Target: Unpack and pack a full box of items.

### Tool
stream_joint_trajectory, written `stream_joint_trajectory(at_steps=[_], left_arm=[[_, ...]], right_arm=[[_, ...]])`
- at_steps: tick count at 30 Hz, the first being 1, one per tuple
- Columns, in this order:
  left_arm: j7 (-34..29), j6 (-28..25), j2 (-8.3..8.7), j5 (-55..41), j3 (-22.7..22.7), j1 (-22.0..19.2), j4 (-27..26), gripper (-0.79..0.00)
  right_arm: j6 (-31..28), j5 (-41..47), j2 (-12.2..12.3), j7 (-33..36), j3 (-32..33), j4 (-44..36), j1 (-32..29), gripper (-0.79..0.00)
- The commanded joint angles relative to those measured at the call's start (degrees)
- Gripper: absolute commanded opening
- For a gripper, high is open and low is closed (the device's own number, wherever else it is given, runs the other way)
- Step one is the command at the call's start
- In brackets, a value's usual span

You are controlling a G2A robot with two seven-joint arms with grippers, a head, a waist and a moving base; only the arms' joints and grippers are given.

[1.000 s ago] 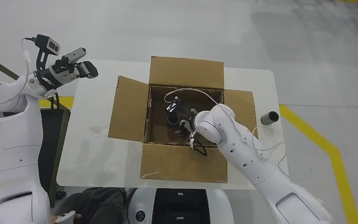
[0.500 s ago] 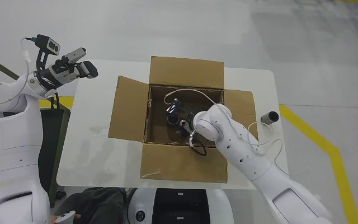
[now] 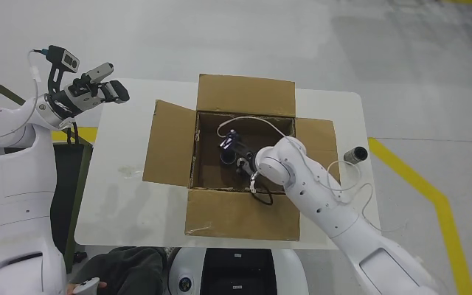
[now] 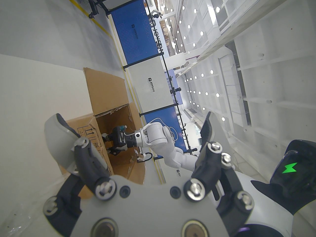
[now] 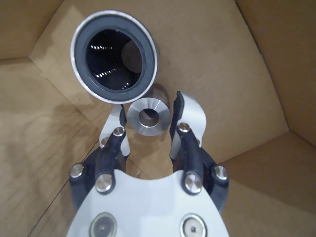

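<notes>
My right gripper (image 5: 149, 103) is reaching down inside the open box (image 3: 245, 94), its fingers (image 5: 190, 110) straddling a small steel cylinder (image 5: 149, 119) that is standing on end on the cardboard floor. The jaws are set narrow – a thin gap is showing on each side of the cylinder, so I am bracketing it, not clamping it. Just beside it, touching or nearly so, a larger metal tube (image 5: 113, 59) with a dark lining is standing on end, its mouth facing my wrist camera.

My left gripper (image 4: 133, 119) is hanging over the far left corner of the white table (image 3: 133, 199), well apart from the box, jaws spread wide and holding nothing.

The box is sitting in the middle of the table with all four flaps folded out. Another dark-mouthed tube (image 3: 355, 155) is standing on end on the table just beside the right flap – outside the box.
</notes>
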Motion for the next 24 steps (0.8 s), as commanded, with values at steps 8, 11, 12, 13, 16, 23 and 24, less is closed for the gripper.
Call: stream_joint_trajectory(at_steps=[8, 11, 12, 13, 16, 23, 24], left_arm=[[0.0, 0.0, 0.00, 0.0, 0.0, 0.0, 0.0, 0.000], [0.0, 0.0, 0.00, 0.0, 0.0, 0.0, 0.0, 0.000], [0.0, 0.0, 0.00, 0.0, 0.0, 0.0, 0.0, 0.000], [0.0, 0.0, 0.00, 0.0, 0.0, 0.0, 0.0, 0.000], [0.0, 0.0, 0.00, 0.0, 0.0, 0.0, 0.0, 0.000], [0.0, 0.0, 0.00, 0.0, 0.0, 0.0, 0.0, 0.000], [0.0, 0.0, 0.00, 0.0, 0.0, 0.0, 0.0, 0.000]], right_arm=[[0.0, 0.0, -0.3, -0.1, -0.7, 0.8, 0.4, -0.511], [0.2, -0.1, -0.3, 0.2, -0.4, 0.4, 0.4, -0.717], [0.3, -0.4, -0.2, 0.3, -0.2, 0.1, 0.3, -0.763], [0.4, -0.5, -0.1, 0.5, 0.0, -0.3, 0.1, -0.785], [0.6, -1.0, 0.3, 1.1, 1.0, -2.0, -0.7, -0.785], [1.4, -4.0, 1.7, 5.1, 3.5, -9.7, -4.2, -0.785], [1.4, -4.4, 1.9, 5.8, 3.9, -11.4, -5.0, -0.785]])
